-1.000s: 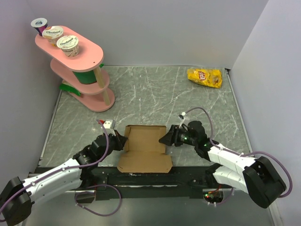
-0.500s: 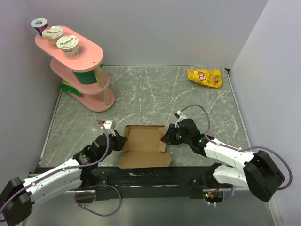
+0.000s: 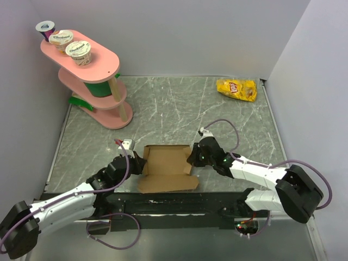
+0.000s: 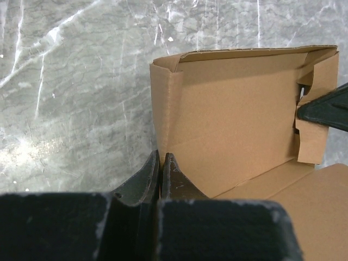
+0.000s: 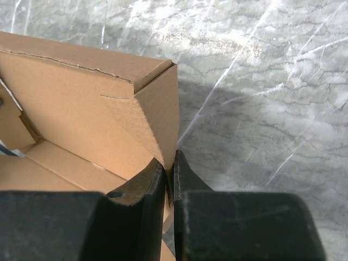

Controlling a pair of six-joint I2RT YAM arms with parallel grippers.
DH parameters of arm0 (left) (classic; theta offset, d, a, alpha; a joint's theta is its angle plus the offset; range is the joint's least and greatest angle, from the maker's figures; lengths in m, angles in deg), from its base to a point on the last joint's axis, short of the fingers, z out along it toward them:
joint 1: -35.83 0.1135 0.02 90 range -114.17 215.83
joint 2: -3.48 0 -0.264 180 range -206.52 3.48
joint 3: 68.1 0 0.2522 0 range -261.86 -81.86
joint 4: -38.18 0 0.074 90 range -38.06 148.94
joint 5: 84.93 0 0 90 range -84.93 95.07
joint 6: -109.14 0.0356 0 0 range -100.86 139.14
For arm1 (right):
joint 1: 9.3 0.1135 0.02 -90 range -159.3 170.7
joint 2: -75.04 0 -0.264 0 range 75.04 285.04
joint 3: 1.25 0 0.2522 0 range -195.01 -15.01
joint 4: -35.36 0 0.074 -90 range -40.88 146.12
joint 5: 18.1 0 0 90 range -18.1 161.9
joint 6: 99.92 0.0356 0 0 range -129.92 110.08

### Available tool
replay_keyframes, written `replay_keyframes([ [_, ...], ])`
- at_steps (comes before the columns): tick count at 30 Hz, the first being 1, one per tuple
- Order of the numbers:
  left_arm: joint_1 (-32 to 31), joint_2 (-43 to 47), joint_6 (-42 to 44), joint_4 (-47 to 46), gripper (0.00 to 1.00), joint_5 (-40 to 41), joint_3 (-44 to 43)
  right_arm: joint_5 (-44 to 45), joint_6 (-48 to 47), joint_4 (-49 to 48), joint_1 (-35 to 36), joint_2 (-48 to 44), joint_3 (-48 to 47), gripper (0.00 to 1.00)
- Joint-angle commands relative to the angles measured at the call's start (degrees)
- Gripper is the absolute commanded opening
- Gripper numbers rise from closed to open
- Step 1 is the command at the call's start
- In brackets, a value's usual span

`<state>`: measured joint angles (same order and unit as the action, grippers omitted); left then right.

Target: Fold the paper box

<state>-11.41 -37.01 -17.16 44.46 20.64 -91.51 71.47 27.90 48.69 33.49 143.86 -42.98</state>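
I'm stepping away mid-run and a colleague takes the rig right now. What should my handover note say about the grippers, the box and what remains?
Left gripper: shut on the paper box, pinching its left side wall.
Right gripper: shut on the box's right side wall.
Box: at the near edge of the table, between the two grippers.
Done: both side walls and the far wall stand up.
Left: the wide near panel is only tilted up and the box is open on top, so the closing folds likely remain.

Grey marbled table [image 3: 163, 109] in front of me, brown paper box [image 3: 166, 166] resting near my front edge at centre, yellow chip bag [image 3: 236, 89] lying in the far right corner, pink tiered stand [image 3: 100, 103] at far left.
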Motion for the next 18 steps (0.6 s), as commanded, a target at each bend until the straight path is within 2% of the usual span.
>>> replay_keyframes([
  [1, -1.4, -1.6, 1.5, -8.2, 0.01, -3.2, -0.7, 1.8, -0.1, -5.0, 0.6, 1.8, -2.2, 0.16],
  [3, -2.1, -2.2, 2.0, -8.8, 0.01, -2.7, -0.7, 2.4, 0.2, -5.3, 0.8, 2.3, -2.5, 0.28],
  [4, -2.2, -2.6, 2.1, -8.9, 0.01, -2.6, -0.8, 3.1, 0.3, -5.9, 1.0, 2.4, -2.8, 0.38],
  [6, -2.4, -3.2, 2.2, -9.1, 0.01, -2.7, -0.9, 3.9, 0.2, -6.3, 0.9, 2.4, -3.1, 0.47],
  [9, -2.6, -3.7, 2.2, -9.2, 0.01, -2.6, -1.0, 5.7, -0.5, -6.3, 1.0, 1.8, -3.8, 0.47],
  [14, -2.5, -3.9, 2.1, -9.2, 0.01, -2.6, -0.9, 7.2, -1.7, -6.2, 0.9, 0.2, -3.9, 0.38],
  [17, -2.6, -3.9, 2.3, -9.3, 0.01, -3.1, -1.1, 4.5, -2.7, -11.0, -0.5, -0.4, -1.9, 0.38],
  [18, -2.5, -3.9, 2.3, -9.3, 0.01, -3.2, -1.0, 0.7, -3.3, -12.4, -1.3, -0.5, -1.3, 0.39],
])
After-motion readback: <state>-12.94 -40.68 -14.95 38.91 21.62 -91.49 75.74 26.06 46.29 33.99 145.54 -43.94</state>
